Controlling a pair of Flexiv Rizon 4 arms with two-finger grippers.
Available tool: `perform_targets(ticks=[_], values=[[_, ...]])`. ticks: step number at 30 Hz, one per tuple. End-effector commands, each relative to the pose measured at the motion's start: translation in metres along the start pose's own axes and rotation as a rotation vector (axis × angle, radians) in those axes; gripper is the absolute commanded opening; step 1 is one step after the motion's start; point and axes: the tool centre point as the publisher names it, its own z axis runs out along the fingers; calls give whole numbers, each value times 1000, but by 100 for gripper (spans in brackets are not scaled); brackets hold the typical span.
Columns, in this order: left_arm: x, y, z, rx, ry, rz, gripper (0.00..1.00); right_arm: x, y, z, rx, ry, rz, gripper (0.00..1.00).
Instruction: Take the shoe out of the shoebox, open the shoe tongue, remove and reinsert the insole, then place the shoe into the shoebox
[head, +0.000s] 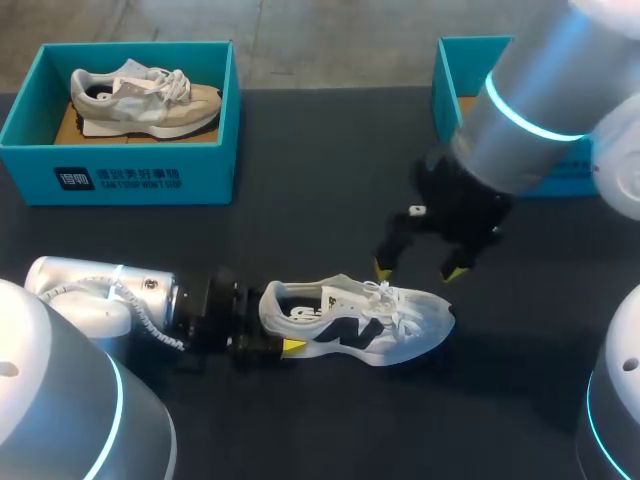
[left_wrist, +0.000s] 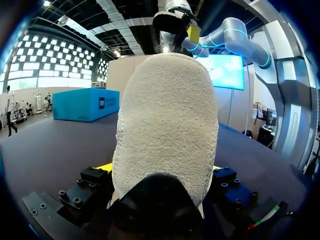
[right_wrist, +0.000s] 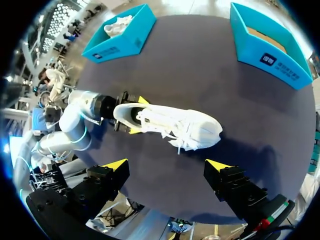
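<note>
The left fingers (head: 293, 346) are clamping the white sneaker (head: 375, 325) by its heel, toe pointing right; the right fingers (head: 452, 271), spread wide and empty, are hovering directly above its laces (head: 398, 303).

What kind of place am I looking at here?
Probably a robot test lab: the left arm's fingers grip a white sneaker on a dark table, the right arm's fingers hover above, teal shoeboxes behind.

Broad dark matte table (head: 320, 150), faint shadows
</note>
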Motion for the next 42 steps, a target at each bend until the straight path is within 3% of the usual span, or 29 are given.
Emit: perform_targets(ticks=[1,6,15,20,32,34,42], values=[[0,0,-1,-2,3,0,0,36,26,19,73,-116,-5,100],[0,0,-1,-2,3,0,0,48,29,23,93,-187,20,100],[0,0,-1,-2,3,0,0,70,37,40,23,-240,24,100],[0,0,-1,-2,3,0,0,71,35,53,4,-282,81,100],[0,0,-1,-2,3,0,0,71,35,53,4,-282,81,100],[0,0,-1,-2,3,0,0,79,40,58,18,-349,92,100],[0,0,-1,-2,3,0,0,87,49,74,22,-432,123,100]])
